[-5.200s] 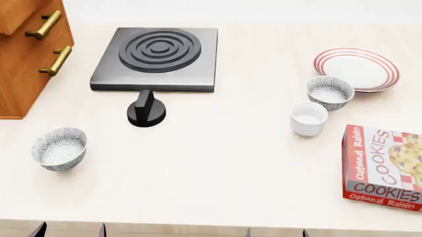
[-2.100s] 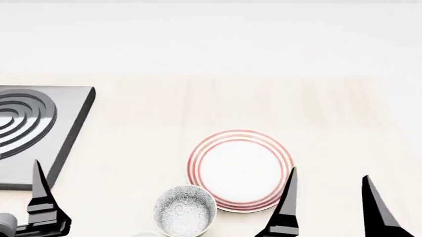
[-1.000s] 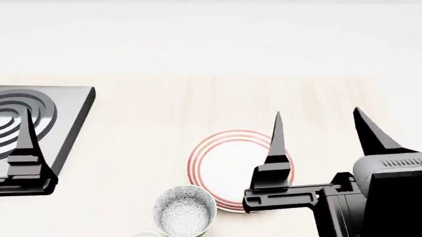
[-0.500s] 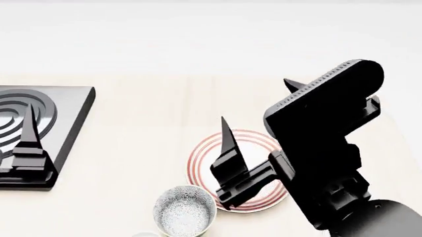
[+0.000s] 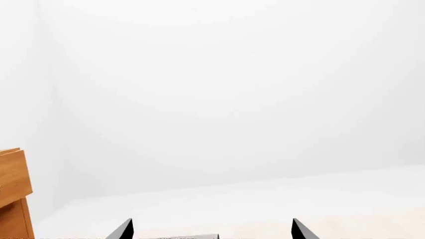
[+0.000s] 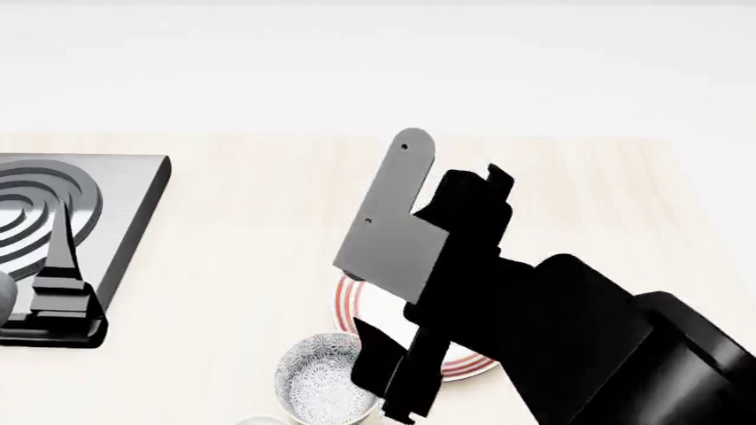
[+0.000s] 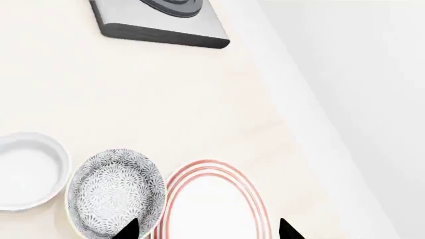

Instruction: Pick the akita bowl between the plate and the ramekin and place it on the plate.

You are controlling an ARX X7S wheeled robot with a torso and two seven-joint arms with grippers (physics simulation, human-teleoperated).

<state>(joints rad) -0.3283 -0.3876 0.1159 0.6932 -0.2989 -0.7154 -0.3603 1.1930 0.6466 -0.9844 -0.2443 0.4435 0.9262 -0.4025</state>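
Observation:
The akita bowl, grey-and-white speckled, stands on the counter between the white ramekin and the red-ringed plate, touching neither that I can see. My right gripper is open above the plate's edge nearest the bowl, one fingertip over the bowl's rim, the other past the plate's far side. In the head view the right arm hides most of the plate; the bowl shows beside a dark finger. My left gripper is open, empty, and hangs over the stove.
A grey hob plate with dark rings lies at the left of the counter, also in the right wrist view as the hob plate. A wooden cabinet stands further left. A white wall runs behind the counter.
My right arm has swung left and tipped downward over the plate, now covering most of it, with its fingers near the bowl. The left gripper has barely shifted. Bowl, plate and ramekin have not moved.

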